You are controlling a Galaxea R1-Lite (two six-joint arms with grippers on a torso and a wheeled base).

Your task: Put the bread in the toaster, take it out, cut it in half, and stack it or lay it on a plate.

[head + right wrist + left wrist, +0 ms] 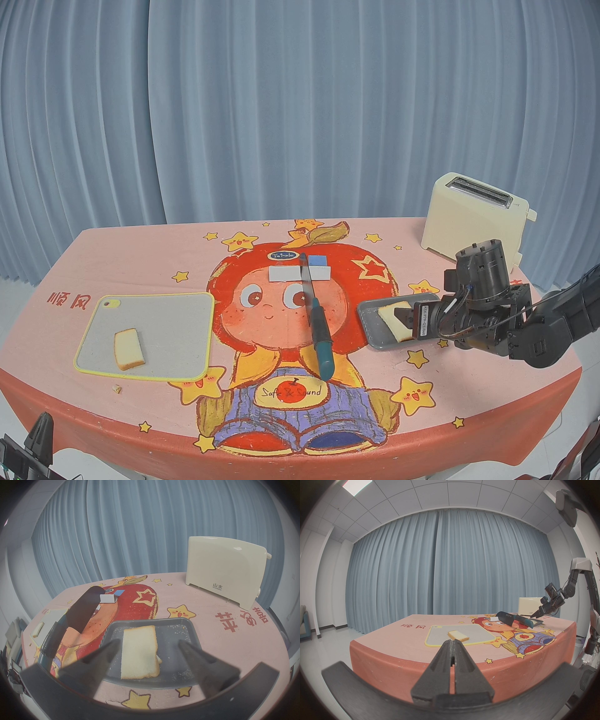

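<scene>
- The right gripper (pixel 148 642) is spread wide, with one finger (pixel 100 661) on each side of a slice of bread (pixel 139 655). It pinches nothing.
- One fingertip sits just beside the slice's edge and the other stands apart from it. I cannot tell whether either one touches the bread.
- The slice lies flat on a grey tray (pixel 175 630) dotted with crumbs, on the right part of the table.
- In the head view the right gripper (pixel 406 317) reaches the tray (pixel 374 328) from the robot's right. The wrist covers part of the slice (pixel 395 319), so the finger gap is hard to read there.
- The left gripper (pixel 453 641) has its fingers pressed together and holds nothing. It hangs low, off the near left edge of the table.
- A half slice (pixel 129 349) lies on the cutting board (pixel 175 331) at the table's left, well apart from both grippers. The left wrist view shows it (pixel 458 635) in the board's middle.
- The toaster (pixel 475 215) stands at the far right, near the tray. The head view shows its open top slot, while the right wrist view shows its flat side (pixel 225 564).
- The knife (pixel 320 331) lies in the middle of the tablecloth (pixel 187 262), untouched. Its tip rests on a white block (pixel 284 274) and its teal handle points toward the robot.
- The left wrist view shows the blade (pixel 506 617) raised off the cloth.
</scene>
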